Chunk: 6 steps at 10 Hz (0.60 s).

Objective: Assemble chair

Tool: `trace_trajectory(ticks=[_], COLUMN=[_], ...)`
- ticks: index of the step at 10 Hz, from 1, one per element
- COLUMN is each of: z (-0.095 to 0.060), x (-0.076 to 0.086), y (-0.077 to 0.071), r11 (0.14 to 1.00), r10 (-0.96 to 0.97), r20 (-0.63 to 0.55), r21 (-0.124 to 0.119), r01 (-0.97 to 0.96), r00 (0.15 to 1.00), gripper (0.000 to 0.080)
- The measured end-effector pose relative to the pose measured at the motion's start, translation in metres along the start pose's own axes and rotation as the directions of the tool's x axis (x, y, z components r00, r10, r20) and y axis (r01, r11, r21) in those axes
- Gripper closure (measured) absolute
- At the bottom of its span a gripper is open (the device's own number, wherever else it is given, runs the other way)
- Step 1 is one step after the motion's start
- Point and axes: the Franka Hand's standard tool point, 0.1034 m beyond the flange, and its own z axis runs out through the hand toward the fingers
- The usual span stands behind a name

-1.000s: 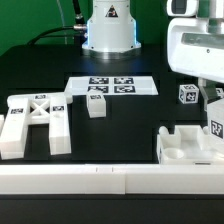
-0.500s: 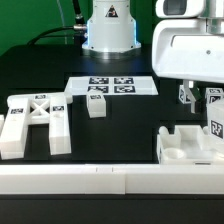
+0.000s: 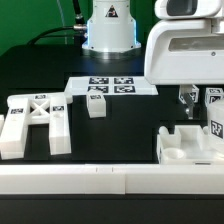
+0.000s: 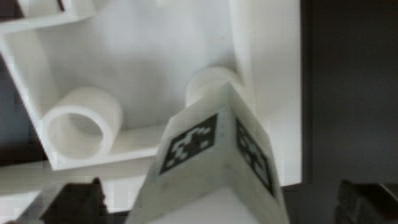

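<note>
Gripper (image 3: 192,98) slid to the exterior view's left; I see jaws wide apart, tagged chair part (image 4: 205,150) between, not gripped.

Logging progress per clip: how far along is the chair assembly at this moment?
Done: nothing looks joined yet; the X-braced frame, small block and notched block lie apart. In hand: nothing; the open gripper straddles a tagged piece, its fingers seemingly clear of it. Left: gripping it and every joining step.
</note>
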Motion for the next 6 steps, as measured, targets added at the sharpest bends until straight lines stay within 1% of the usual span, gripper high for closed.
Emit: trace_trajectory(ticks=[2,3,4,5,6], z=[0.0,0.0002,0.0001,0.0001,0.0001], x=[0.0,0.0001,0.0002,0.0005,0.0008], y=[0.0003,0.0012,0.0014,0.0026,0.0036], r11=[0.988,0.974,0.958,0.927,0.905], r10=[-0.153,-0.227,-0.287,-0.376,-0.425], r20=[0.0,0.001,0.001,0.003,0.005], r21=[-0.004,-0.009,-0.009,-0.014,-0.02], r01=[0.153,0.227,0.287,0.376,0.425], r00=[0.988,0.974,0.958,0.927,0.905], gripper=[0.0151,0.0151,0.0151,0.0151,0.0151])
